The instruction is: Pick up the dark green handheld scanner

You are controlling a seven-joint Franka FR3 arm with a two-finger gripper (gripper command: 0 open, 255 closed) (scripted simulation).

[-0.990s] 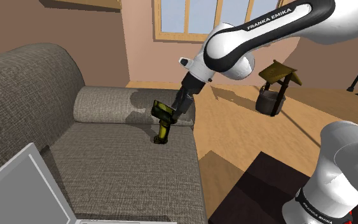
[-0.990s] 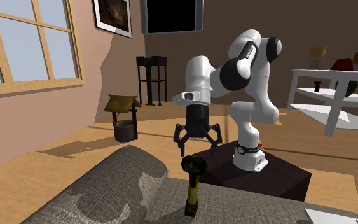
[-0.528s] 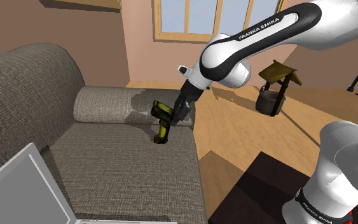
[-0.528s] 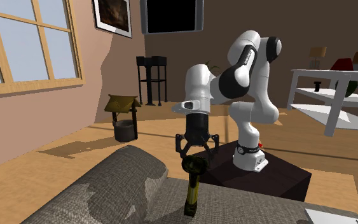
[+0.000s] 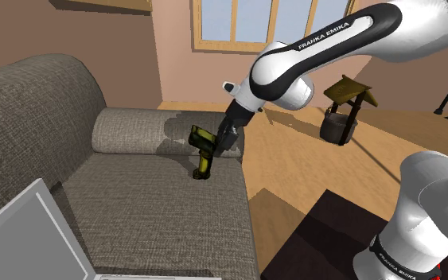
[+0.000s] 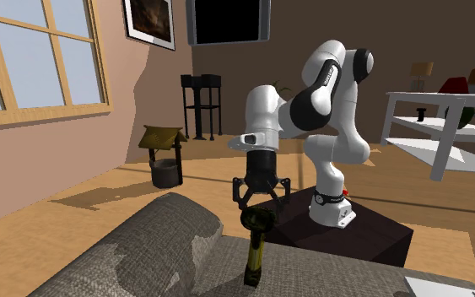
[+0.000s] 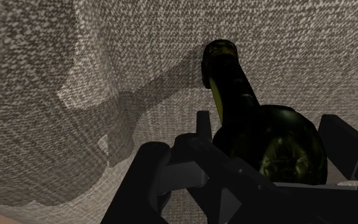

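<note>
My gripper [image 6: 261,202] is spread, its fingers straddling the head of the dark green handheld scanner [image 6: 255,246] without clasping it, as far as I can judge. The scanner stands upright on the seat of the grey sofa [image 5: 134,195], with the bolster [image 5: 134,130] behind it in the shoulder view. The approach looks done; closing and lifting are left. The arm [image 5: 329,38] reads "FRANKA EMIKA".
</note>
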